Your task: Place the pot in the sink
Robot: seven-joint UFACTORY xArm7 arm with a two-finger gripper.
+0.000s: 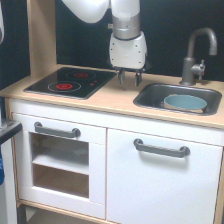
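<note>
Pot (185, 103) lies in the sink (150, 98); the jaws stand apart and empty.
It seems light, stiff, smooth; its rim is best to pinch.

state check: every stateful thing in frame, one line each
pot: in the sink, upright, not held
sink: holds the pot
gripper: open, empty, above the counter between stovetop and sink
oven door: shut
cabinet door: shut
faucet: no water visible

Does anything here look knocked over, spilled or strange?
Nothing stands out. The pot sits upright inside the sink, the stovetop lies flat and bare, and the pincer hangs empty above the counter.
</note>
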